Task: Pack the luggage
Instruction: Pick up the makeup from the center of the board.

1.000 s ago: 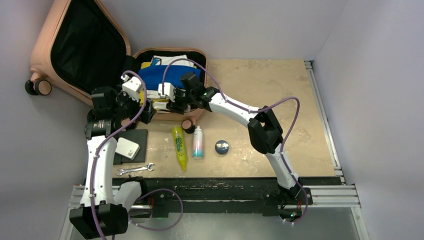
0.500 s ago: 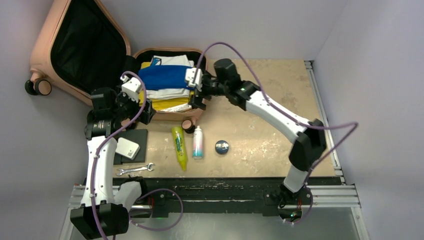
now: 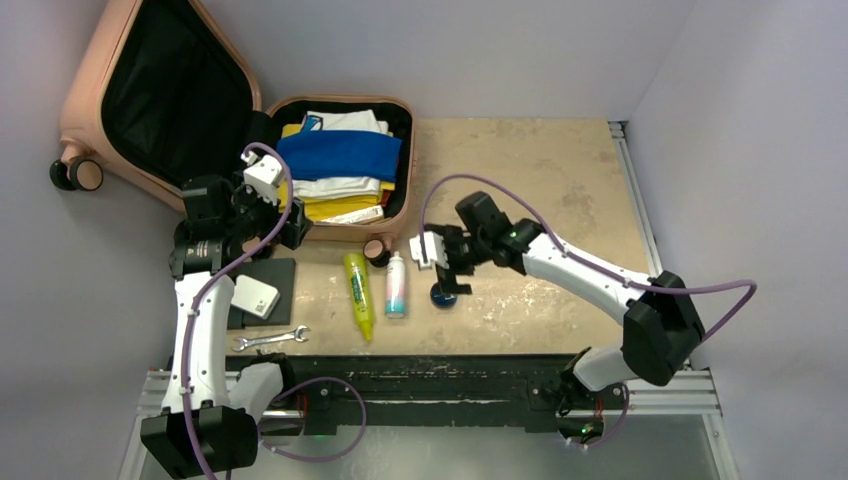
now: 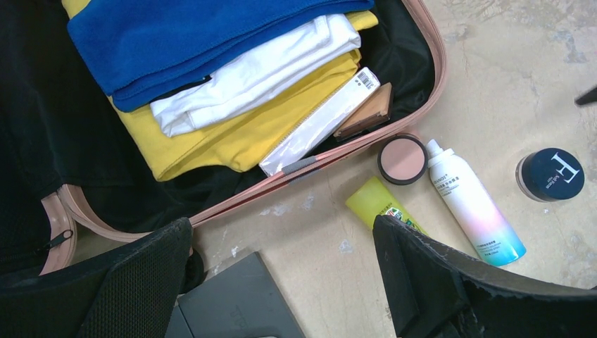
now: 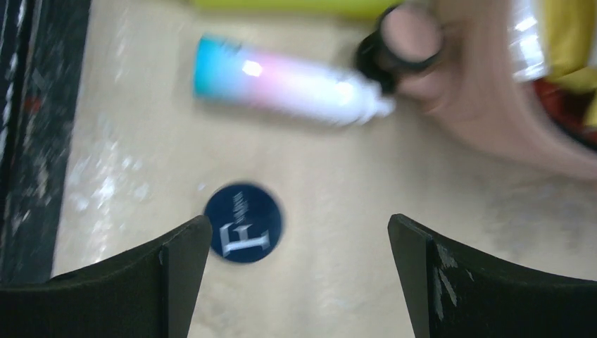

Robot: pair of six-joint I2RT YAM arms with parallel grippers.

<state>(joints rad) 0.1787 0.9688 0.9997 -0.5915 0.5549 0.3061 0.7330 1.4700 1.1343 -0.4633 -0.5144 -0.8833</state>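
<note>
1. Checking the top view first: the luggage (image 3: 85, 100) sits in the upper left of the frame, open. Its lid stands up against the wall, black lining facing out. Its lower half lies flat on the table (image 3: 540, 170).
2. The lower half holds folded cloth in a stack. A blue towel (image 3: 335, 155) lies across white and yellow garments (image 4: 232, 134). A clear flat packet (image 4: 317, 127) with a barcode label is tucked along the near rim.
3. One pink-and-black wheel (image 3: 377, 250) shows at the near right corner of the case, touching the shell.
4. Left gripper (image 3: 292, 222): I read it as hovering over the near left edge of the case. In the left wrist view its fingers (image 4: 141, 282) are spread wide with nothing between them.
5. Right gripper (image 3: 445, 275): it is low over the table at centre frame, directly above a dark blue jar (image 3: 443, 297). In the right wrist view the jaws are wide apart and empty. The jar lies just inside the left finger, not gripped. That view is blurred, so I cannot tell whether there is contact.
6. Loose items lie on the table below the case. A yellow-green tube (image 3: 359, 295) and a white spray bottle (image 3: 396, 285) with a pink-to-teal body lie side by side. The bottle's cap end is near the wheel.
7. At lower left, a black pad (image 3: 275, 272) carries a white box (image 3: 255, 297). A wrench (image 3: 270, 340) lies just below the pad.
</note>
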